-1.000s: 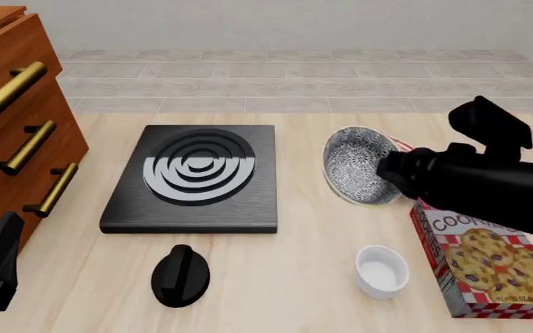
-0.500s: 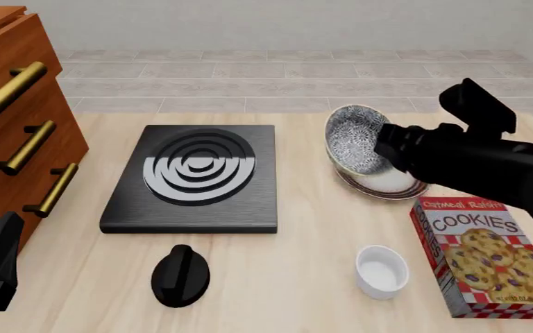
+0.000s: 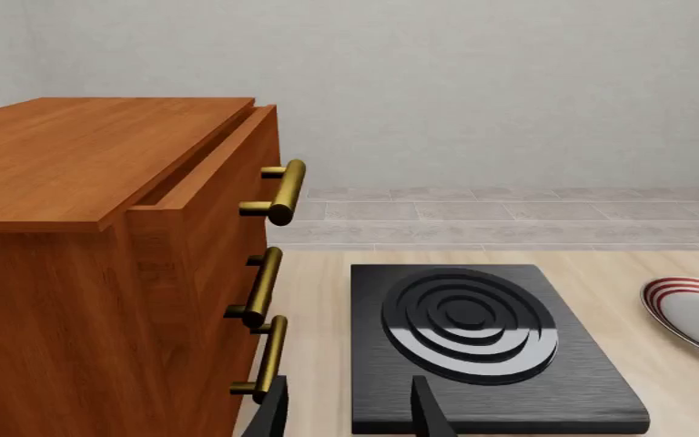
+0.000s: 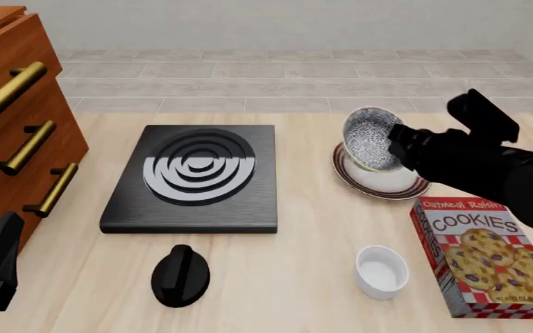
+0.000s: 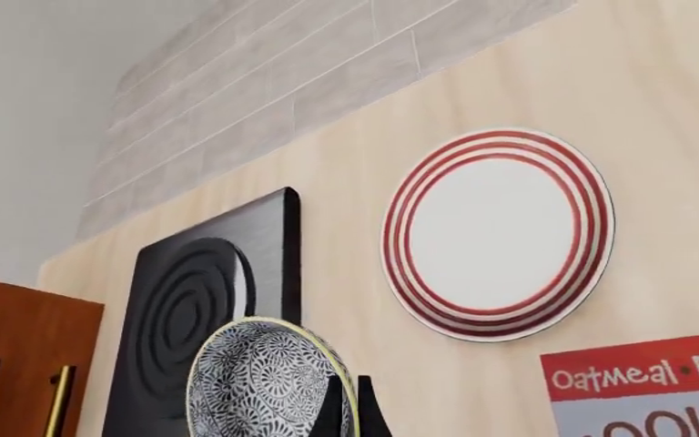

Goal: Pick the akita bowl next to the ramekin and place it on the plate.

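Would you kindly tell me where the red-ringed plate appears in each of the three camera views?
Front view: the plate lies right of centre, partly hidden by the held akita bowl.
Left wrist view: only its left part shows at the picture's edge.
Right wrist view: whole, near centre.
Shared landmark: the black stove burner beside it.

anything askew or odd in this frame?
Only the speckled black-and-white patterned bowl: the right claw holds it steeply tilted by its rim, above the red-ringed white plate, whose surface is bare in the right wrist view. Everything else on the table sits flat.
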Robot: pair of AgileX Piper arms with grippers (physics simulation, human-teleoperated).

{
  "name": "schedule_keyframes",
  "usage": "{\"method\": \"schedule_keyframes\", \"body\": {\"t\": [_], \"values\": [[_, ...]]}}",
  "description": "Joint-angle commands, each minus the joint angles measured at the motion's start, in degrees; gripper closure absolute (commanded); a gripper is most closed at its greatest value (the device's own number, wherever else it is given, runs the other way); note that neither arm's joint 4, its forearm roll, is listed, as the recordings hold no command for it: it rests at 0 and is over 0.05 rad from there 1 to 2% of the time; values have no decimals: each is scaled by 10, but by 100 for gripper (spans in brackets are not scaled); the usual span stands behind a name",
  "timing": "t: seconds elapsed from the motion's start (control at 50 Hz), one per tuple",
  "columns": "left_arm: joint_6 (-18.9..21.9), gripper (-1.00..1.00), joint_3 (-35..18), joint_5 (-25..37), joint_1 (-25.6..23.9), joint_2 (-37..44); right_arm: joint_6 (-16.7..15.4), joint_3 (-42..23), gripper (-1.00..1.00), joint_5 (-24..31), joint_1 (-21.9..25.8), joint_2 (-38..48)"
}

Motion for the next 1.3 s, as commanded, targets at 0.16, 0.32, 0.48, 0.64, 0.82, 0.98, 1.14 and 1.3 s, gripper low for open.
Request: {"method": "schedule_keyframes", "body": {"t": [0.16,0.32,0.48,0.64,0.82,0.98,1.14,1.3], "values": [[0,-100,0,0,0,0,7,9,100,-41,-46,26],[0,-100,0,0,0,0,9,16,100,-52,-65,30],[0,-100,0,0,0,0,15,23,100,-76,-78,49],[0,-100,0,0,0,0,10,21,100,-84,-95,64],[0,-100,0,0,0,0,24,30,100,-114,-100,91],[0,-100,0,0,0,0,31,24,100,-134,-105,121],[0,-100,0,0,0,0,37,15,100,-150,-110,152],[0,-100,0,0,0,0,41,5,100,-159,-111,171]]}}
